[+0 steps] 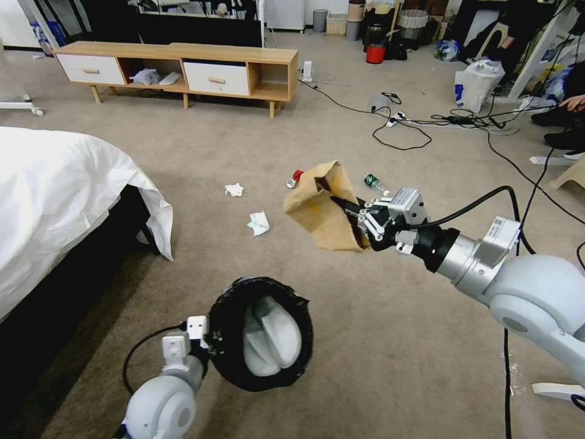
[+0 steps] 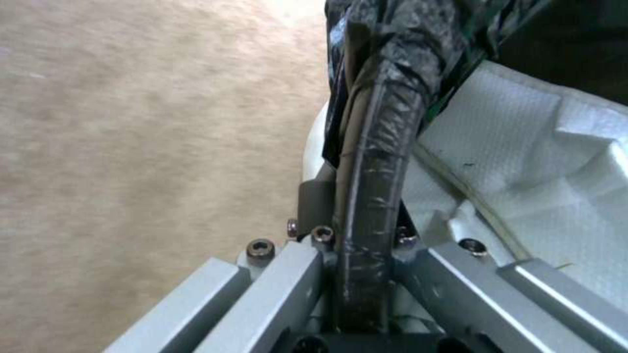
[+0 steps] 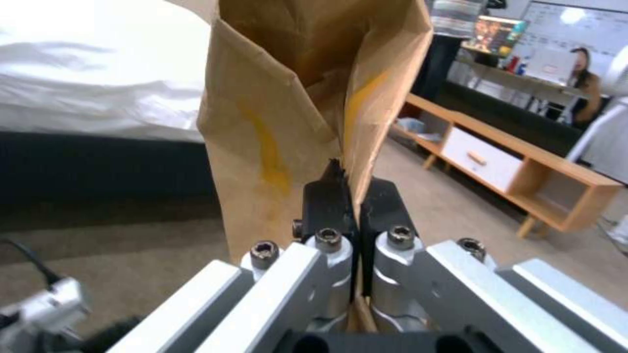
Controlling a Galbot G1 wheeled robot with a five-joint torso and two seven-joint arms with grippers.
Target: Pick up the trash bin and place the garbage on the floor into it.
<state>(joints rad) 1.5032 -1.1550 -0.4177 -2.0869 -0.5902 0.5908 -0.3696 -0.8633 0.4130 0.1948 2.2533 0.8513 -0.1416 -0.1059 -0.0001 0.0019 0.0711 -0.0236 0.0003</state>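
Nearest the robot, the left end effector [image 1: 207, 341] is clamped on the rim of the trash bin [image 1: 262, 332], one finger outside the bag-wrapped edge and one inside, as the left wrist view shows. The bin hangs off the carpet, tilted so its mouth faces up toward the head camera; white tissue [image 2: 523, 162] lies inside against the black liner [image 2: 386, 98].

Farther out and to the right, the right end effector [image 1: 348, 210] is closed tight on the crumpled brown paper bag [image 1: 320, 204], pinching one wall of it near the open mouth. The bag is held in the air, extending leftward from the fingers [image 3: 327, 201], well apart from the bin and beyond it.

On the carpet past the bag lie two white tissues [image 1: 258, 223], a crushed red can [image 1: 295, 178] just beside the bag's far edge, and a green-labelled bottle [image 1: 373, 182] near the right wrist. The bed [image 1: 61, 195] stands at left, the wooden cabinet [image 1: 177, 67] along the far side.
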